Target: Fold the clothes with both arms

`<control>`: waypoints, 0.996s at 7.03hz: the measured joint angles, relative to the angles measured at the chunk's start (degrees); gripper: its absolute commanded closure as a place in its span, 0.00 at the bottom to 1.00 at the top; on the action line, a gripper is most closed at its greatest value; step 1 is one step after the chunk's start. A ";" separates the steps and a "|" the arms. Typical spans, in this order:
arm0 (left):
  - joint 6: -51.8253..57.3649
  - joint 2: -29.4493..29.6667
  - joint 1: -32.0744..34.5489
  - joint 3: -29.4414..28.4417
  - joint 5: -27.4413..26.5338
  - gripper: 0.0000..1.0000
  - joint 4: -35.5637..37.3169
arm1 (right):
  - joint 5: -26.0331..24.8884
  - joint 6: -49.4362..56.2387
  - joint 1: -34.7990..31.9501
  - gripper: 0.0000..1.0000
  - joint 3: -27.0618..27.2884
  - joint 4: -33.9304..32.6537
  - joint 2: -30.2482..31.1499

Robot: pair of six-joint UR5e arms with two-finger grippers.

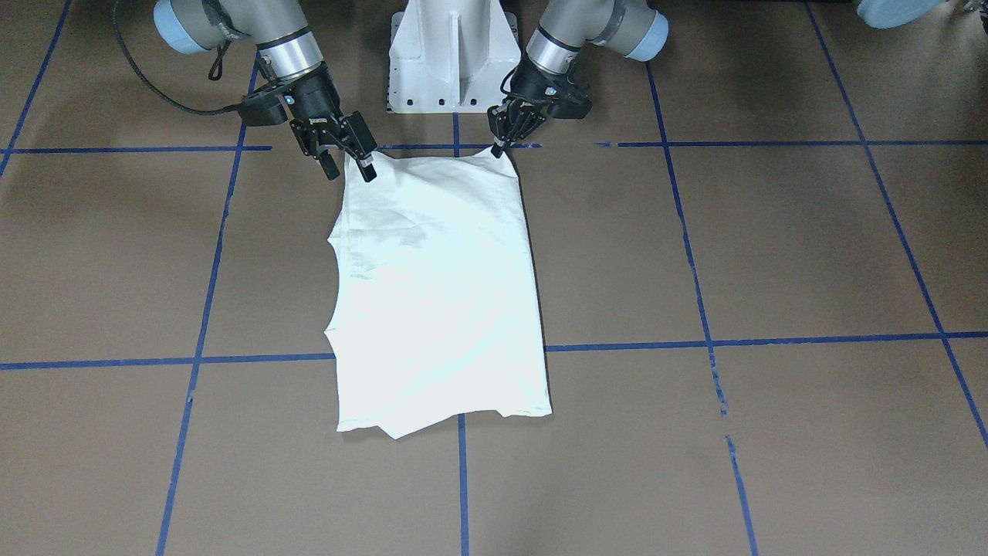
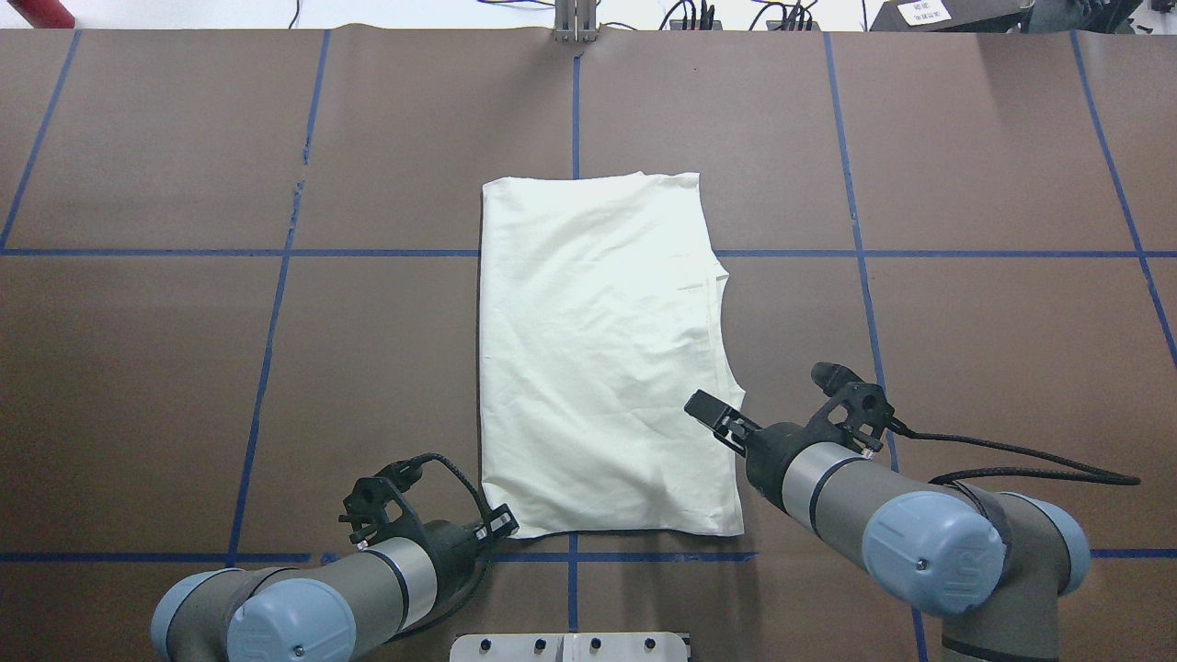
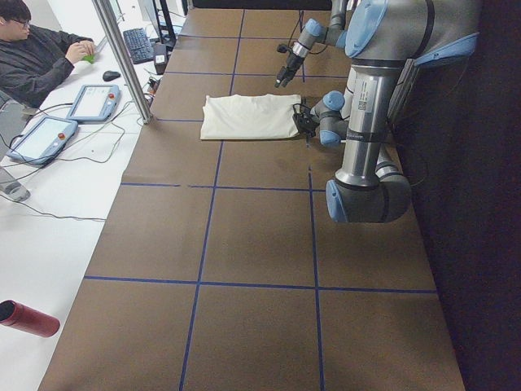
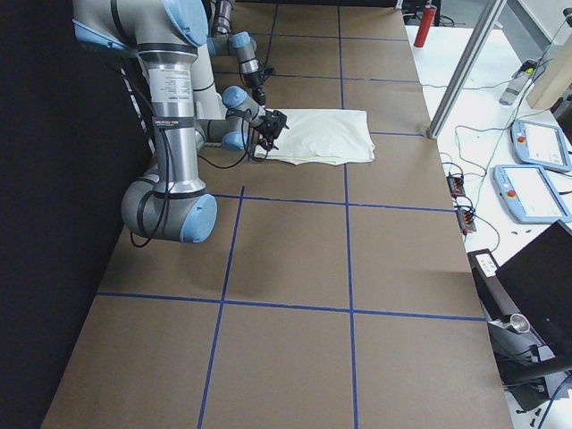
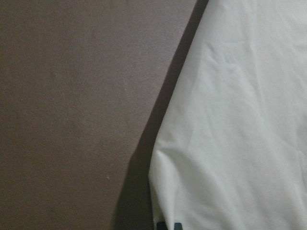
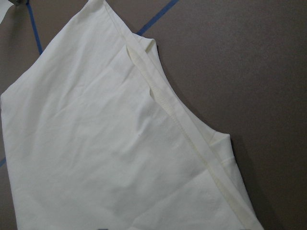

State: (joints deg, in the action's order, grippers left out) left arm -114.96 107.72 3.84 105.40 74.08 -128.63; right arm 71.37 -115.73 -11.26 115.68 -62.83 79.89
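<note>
t-shirt: the t-shirt lies folded into a long rectangle with its plain cream side up. it sits midway along the table, with one short end close to the robot-side edge and the other reaching toward the table's centre.
shirt edges: the side on the robot's left is straight. the side on the robot's right is uneven, with a hemmed fold showing.
left gripper: the left gripper is at the shirt's robot-side left corner. its fingers are pinched together on the cloth, which rises in a small peak there.
right gripper: the right gripper is at the shirt's robot-side right corner, its fingers spread apart. one finger is over the cloth and the other over bare table. i cannot tell whether it touches the shirt.
table marks: blue tape lines cross the brown surface, and one runs under the shirt.
base: the white base stands just behind the shirt, between the arms.
</note>
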 measured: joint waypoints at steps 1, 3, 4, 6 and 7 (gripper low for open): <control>0.00 0.02 0.08 0.15 -0.04 1.00 0.04 | 0.16 -4.39 1.06 0.17 0.04 -8.11 -3.87; 0.00 0.04 0.18 0.21 -0.28 1.00 0.05 | 0.24 -13.37 4.20 0.25 -0.54 -18.53 -8.21; 0.00 0.07 0.20 0.21 -0.57 1.00 0.05 | 0.30 -17.78 5.12 0.25 -1.64 -19.89 -8.56; 0.00 0.11 0.20 0.19 -0.83 1.00 0.05 | 0.43 -21.23 6.03 0.24 -3.76 -20.51 -8.92; 0.00 0.12 0.20 0.15 -0.88 1.00 0.05 | 0.50 -21.56 6.29 0.23 -4.00 -20.55 -8.97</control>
State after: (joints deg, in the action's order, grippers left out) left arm -114.96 107.84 4.04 105.54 73.20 -128.58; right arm 71.88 -137.28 -4.97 111.68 -83.39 70.92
